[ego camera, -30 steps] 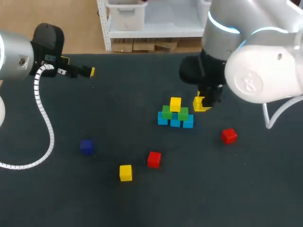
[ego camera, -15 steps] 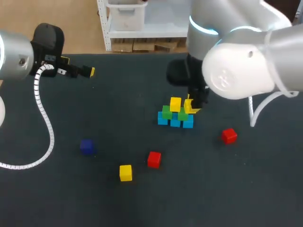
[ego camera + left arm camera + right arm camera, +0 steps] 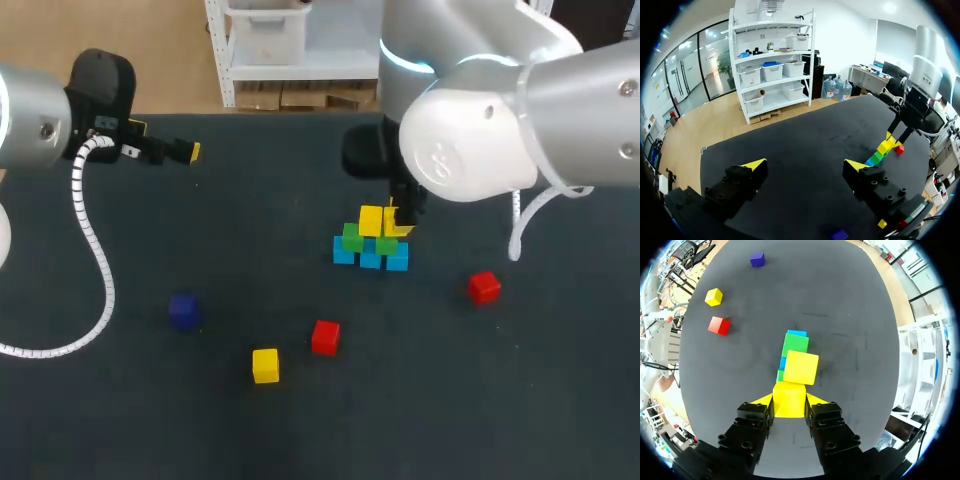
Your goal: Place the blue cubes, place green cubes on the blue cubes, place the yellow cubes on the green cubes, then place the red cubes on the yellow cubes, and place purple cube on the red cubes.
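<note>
A small pyramid stands mid-table: three blue cubes (image 3: 370, 259) in a row, two green cubes (image 3: 352, 238) on them and one yellow cube (image 3: 370, 220) on top. My right gripper (image 3: 397, 222) is shut on a second yellow cube (image 3: 789, 399), held just right of the top yellow cube (image 3: 800, 367) and above the right green cube (image 3: 387, 244). Loose on the table lie two red cubes (image 3: 484, 287) (image 3: 325, 337), a yellow cube (image 3: 265, 365) and a purple cube (image 3: 182, 310). My left gripper (image 3: 190, 152) hangs open and empty at the far left (image 3: 805, 165).
The black table (image 3: 500, 400) has bare room at the front and right. The loose red cube (image 3: 719, 325), yellow cube (image 3: 714, 296) and purple cube (image 3: 757, 259) lie well ahead of the right gripper, past the pyramid.
My right arm has carried its yellow cube leftward, from beside the pyramid to just over its right side. The left arm and the loose cubes have not moved.
</note>
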You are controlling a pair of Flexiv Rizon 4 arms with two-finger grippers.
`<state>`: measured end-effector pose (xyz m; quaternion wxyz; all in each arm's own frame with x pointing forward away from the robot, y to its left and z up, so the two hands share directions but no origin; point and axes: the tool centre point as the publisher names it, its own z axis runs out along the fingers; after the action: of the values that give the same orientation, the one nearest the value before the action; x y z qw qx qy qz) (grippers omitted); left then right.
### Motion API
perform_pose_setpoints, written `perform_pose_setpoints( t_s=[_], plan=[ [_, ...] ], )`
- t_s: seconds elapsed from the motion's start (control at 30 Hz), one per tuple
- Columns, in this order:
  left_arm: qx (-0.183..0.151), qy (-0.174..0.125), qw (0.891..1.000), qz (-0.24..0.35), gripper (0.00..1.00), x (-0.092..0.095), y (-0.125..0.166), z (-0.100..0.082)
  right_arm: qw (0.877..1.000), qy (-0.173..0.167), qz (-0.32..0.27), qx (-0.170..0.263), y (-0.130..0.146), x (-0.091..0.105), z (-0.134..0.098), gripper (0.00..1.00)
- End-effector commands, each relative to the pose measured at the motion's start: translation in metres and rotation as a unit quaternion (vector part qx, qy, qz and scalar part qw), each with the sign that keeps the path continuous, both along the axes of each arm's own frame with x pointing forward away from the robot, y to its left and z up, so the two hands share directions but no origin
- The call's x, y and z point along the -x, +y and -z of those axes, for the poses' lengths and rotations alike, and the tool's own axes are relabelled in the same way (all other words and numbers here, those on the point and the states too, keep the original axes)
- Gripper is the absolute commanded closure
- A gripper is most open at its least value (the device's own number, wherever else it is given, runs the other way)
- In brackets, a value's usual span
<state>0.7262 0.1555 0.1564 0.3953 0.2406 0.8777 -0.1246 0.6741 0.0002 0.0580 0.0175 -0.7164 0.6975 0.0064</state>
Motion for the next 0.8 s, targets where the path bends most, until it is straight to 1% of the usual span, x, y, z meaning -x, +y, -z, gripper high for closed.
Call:
perform_pose_setpoints(
  t_s=[0.03, 0.17, 0.5, 0.6, 0.8],
  plan=[
    [0.004, 0.0, 1.0, 0.005, 0.0, -0.0007, 0.0026, 0.0005, 1.0, 0.003, 0.0, 0.001, 0.0008, -0.0023, 0.0015, 0.96],
    [0.004, 0.0, 1.0, 0.005, 0.0, -0.0007, 0.0026, 0.0005, 1.0, 0.001, 0.001, 0.002, 0.0004, -0.0029, 0.0025, 0.93],
    [0.004, 0.0, 1.0, 0.005, 0.0, -0.0007, 0.0026, 0.0005, 1.0, 0.001, 0.002, 0.004, 0.0009, -0.0033, 0.0046, 0.91],
    [0.004, 0.0, 1.0, 0.005, 0.0, -0.0007, 0.0026, 0.0005, 1.0, 0.001, 0.001, 0.004, 0.0011, -0.003, 0.0057, 0.92],
    [0.004, 0.0, 1.0, 0.005, 0.0, -0.0007, 0.0026, 0.0005, 1.0, 0.001, 0.001, 0.003, 0.002, -0.0024, 0.0054, 0.89]
  ],
)
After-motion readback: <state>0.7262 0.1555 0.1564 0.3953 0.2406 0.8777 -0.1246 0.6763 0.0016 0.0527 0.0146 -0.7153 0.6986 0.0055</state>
